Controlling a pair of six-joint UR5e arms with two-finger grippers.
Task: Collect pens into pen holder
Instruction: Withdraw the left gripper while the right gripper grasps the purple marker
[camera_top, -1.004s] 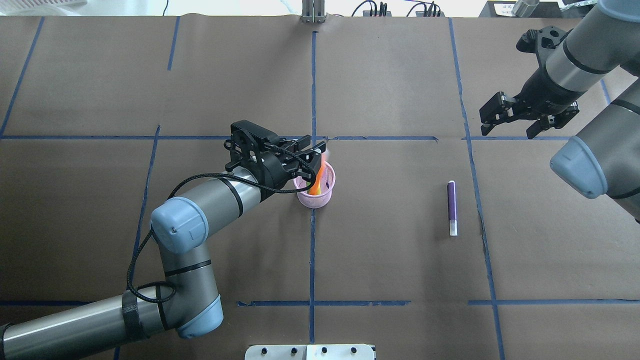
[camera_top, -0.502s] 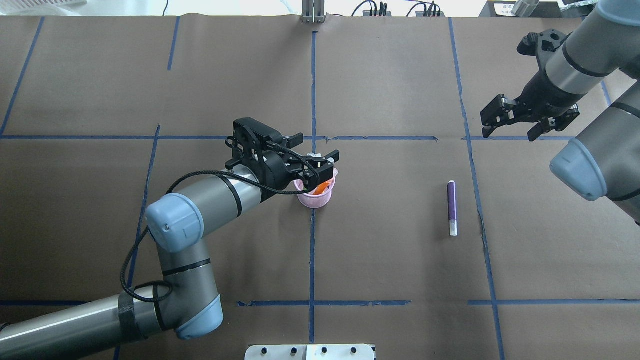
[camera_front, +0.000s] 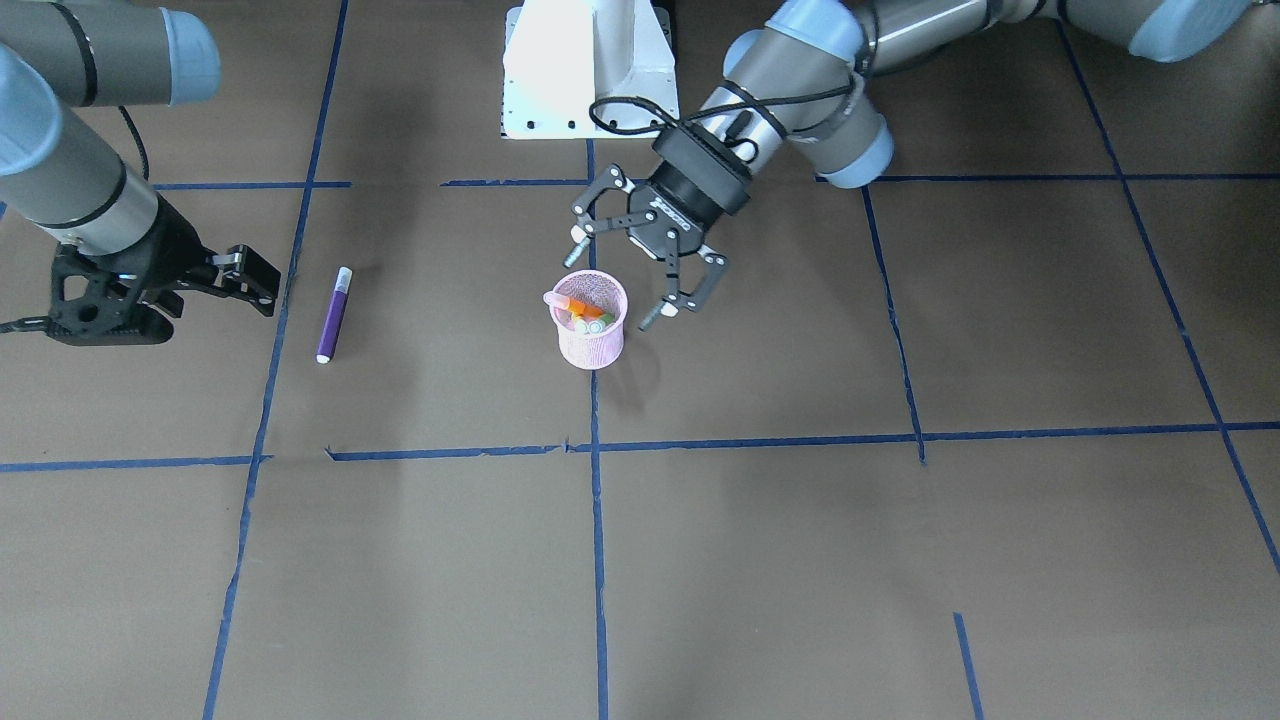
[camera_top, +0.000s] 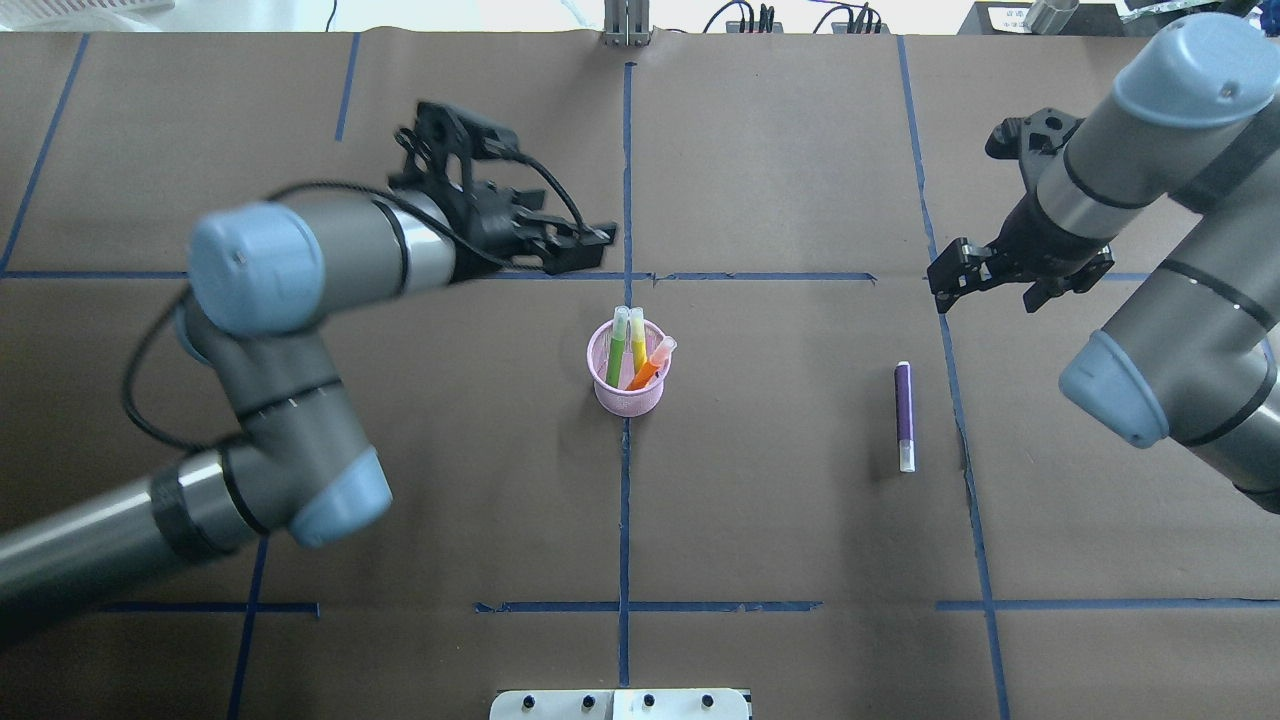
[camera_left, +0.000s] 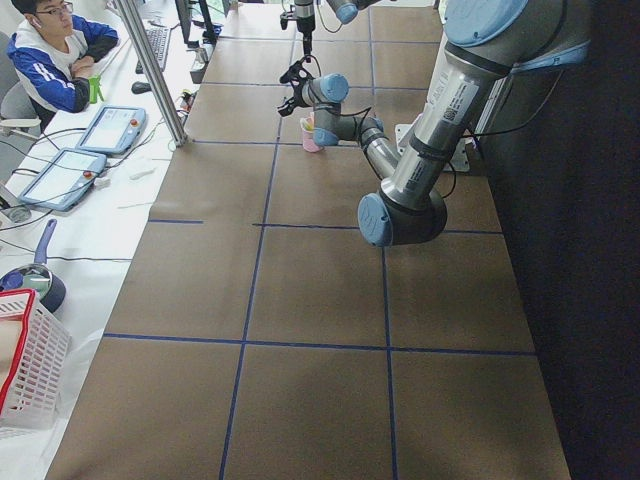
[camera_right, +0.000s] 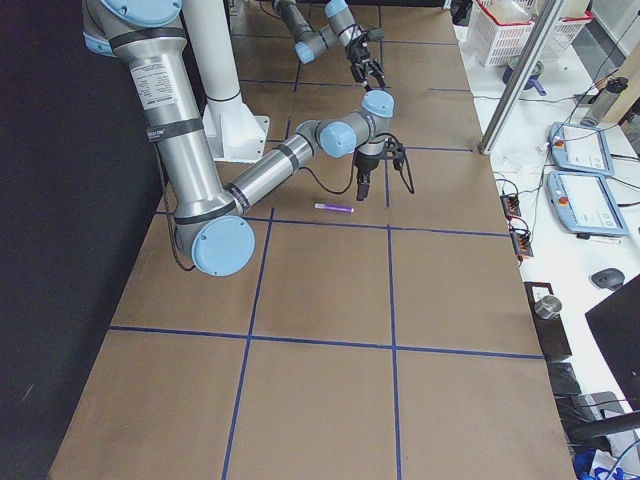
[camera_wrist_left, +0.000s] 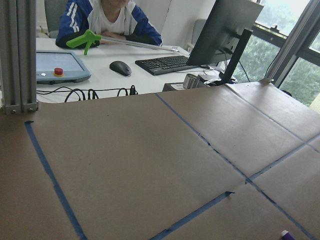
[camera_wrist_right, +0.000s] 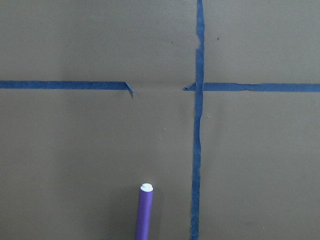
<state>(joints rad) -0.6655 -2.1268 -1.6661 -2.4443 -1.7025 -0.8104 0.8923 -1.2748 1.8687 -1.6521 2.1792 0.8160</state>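
Observation:
The pink mesh pen holder stands upright at the table's middle, also in the front view. A green pen, an orange pen and a yellowish one between them stand inside it. The purple pen lies flat on the paper to the right, alone; it also shows in the right wrist view and the front view. My left gripper is open and empty, beyond and left of the holder. My right gripper is open and empty, beyond the purple pen's far end.
Blue tape lines cross the brown paper. A metal post stands at the far edge and a metal plate at the near edge. An operator sits at a desk with teach pendants past the far edge. A white basket stands there too.
My left gripper let the orange pen drop into the holder, opened, and drew back up and to the left. My right gripper moved left and closer to the purple pen.

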